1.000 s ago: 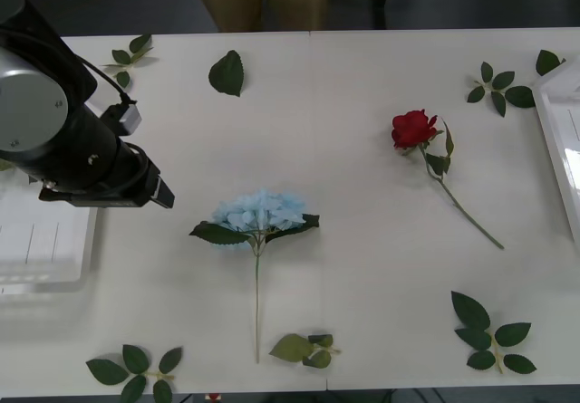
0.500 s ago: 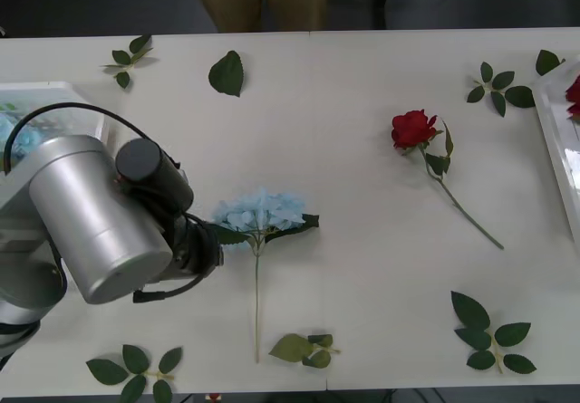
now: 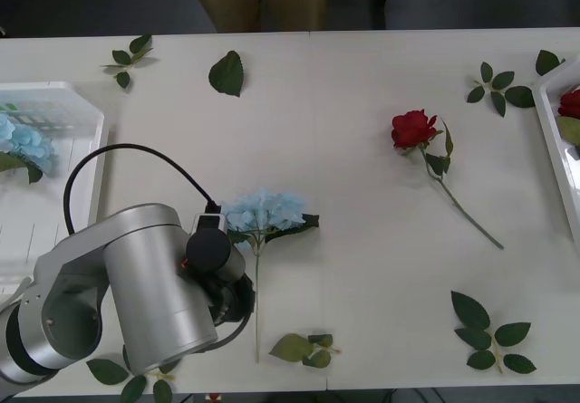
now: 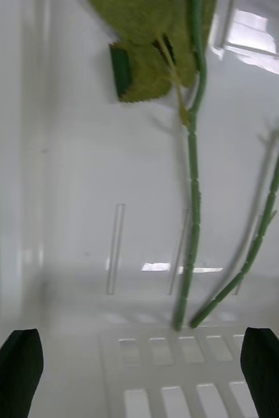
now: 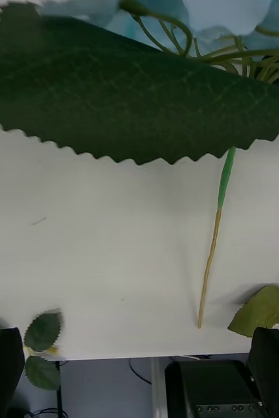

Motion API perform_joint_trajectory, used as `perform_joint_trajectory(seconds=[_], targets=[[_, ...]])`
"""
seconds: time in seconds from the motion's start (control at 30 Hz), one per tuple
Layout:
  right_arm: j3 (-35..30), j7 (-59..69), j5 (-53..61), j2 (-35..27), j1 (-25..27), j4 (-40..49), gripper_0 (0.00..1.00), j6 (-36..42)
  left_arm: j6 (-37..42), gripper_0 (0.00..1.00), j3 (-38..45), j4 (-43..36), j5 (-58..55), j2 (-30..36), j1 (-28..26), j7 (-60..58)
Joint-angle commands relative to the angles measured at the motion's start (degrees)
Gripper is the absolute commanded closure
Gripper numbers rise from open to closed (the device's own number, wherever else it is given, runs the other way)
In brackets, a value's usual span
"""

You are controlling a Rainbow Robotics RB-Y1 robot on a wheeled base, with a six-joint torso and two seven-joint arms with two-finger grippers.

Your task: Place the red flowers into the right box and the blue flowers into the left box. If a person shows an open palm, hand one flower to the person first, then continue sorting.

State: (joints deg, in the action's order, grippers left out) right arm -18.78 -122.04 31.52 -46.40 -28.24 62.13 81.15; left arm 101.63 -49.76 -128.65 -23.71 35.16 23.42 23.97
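A blue flower lies at centre-left of the front view on the table, its stem pointing to the lower edge. The left gripper hovers beside its leaf, fingers spread wide, holding nothing. Another blue flower lies in the left box. A red flower lies right of centre. The right gripper, open, hangs over stems in the right box.

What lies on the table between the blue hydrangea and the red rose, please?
Nothing: in the front view, bare white table separates the blue hydrangea from the red rose.
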Motion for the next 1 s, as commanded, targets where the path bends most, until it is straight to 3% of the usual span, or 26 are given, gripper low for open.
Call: perform_joint_trajectory(seconds=[0.03, 0.17, 0.43, 0.53, 0.77, 1.0], targets=[[3.14, 7.70, 5.57, 1.58, -1.64, 13.10, 0.11, 5.25, -5.65, 0.00, -6.84, 5.51, 0.50, 1.93, 6.99, -4.90], [8.59, 12.88, 10.58, 4.13, -1.38, 19.08, 0.09, 2.18, -9.08, 0.00, -8.43, 11.05, 0.77, 0.53, 9.18, -5.17], [31.70, 14.99, 18.41, 4.39, 0.21, 19.43, 0.07, -25.16, -12.95, 0.00, -10.98, 21.68, 1.38, -3.34, 13.67, -5.17], [37.86, 15.52, 19.02, 4.48, -0.41, 19.43, 0.08, -30.17, -13.39, 0.00, -12.21, 24.93, 1.38, -4.84, 15.51, -5.52], [40.58, 16.05, 18.14, 4.57, -0.94, 18.20, 0.07, -31.40, -13.39, 0.00, -13.08, 27.83, 1.38, -6.15, 17.18, -5.61], [40.84, 15.17, 16.74, 6.41, -2.17, 13.98, 0.07, -33.16, -13.04, 0.00, -11.85, 20.80, -2.13, -0.97, 17.62, -2.79]])
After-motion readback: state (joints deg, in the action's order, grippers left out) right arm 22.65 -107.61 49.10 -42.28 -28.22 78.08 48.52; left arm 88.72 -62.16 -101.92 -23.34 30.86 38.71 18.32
